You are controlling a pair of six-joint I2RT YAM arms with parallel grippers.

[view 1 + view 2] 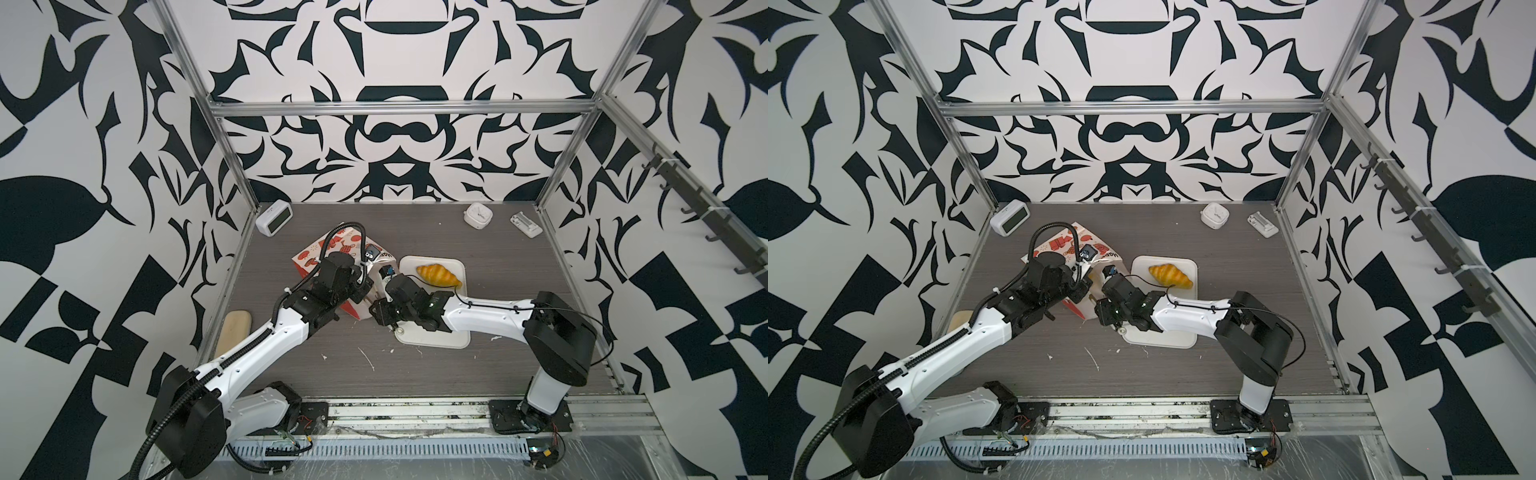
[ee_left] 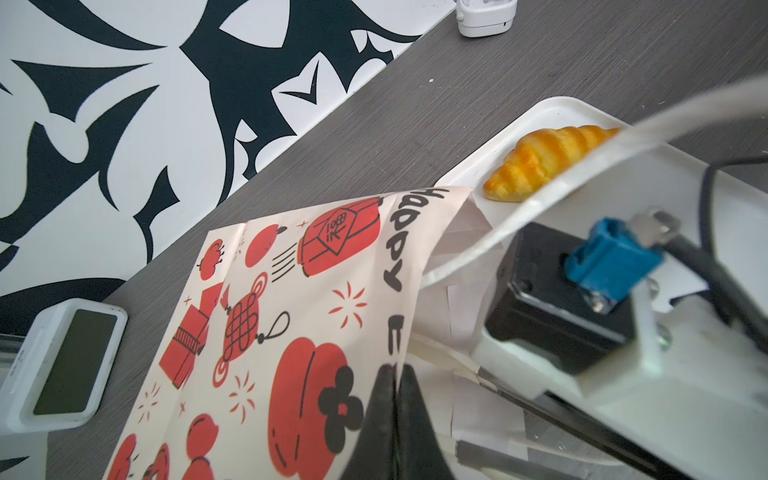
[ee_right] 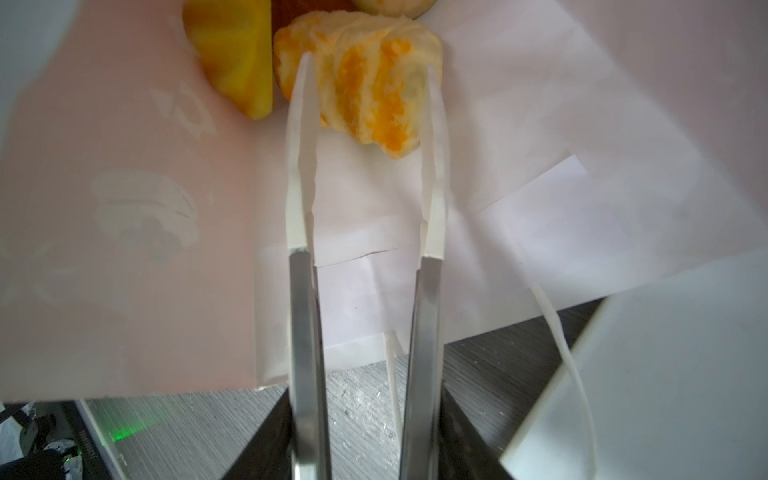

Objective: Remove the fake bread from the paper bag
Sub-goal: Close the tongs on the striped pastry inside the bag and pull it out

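The paper bag (image 2: 291,316) was matt cream paper printed in flat red and black, creased along its folds; inside it was plain white paper. The crusty roll (image 3: 361,91) looked rough and floury. The croissant (image 1: 438,275), at three o'clock from the bag, had a smooth ridged skin with a soft sheen and lay on a smooth white plastic tray (image 1: 432,338). The right gripper (image 3: 368,62) had fingers (image 3: 305,332) of bright bare metal, their tips wrapped in matt white. The table (image 1: 498,291) was matt grey wood-grain. At ten o'clock from the bag, the digital clock (image 2: 62,361) was white plastic with a dark glossy screen.
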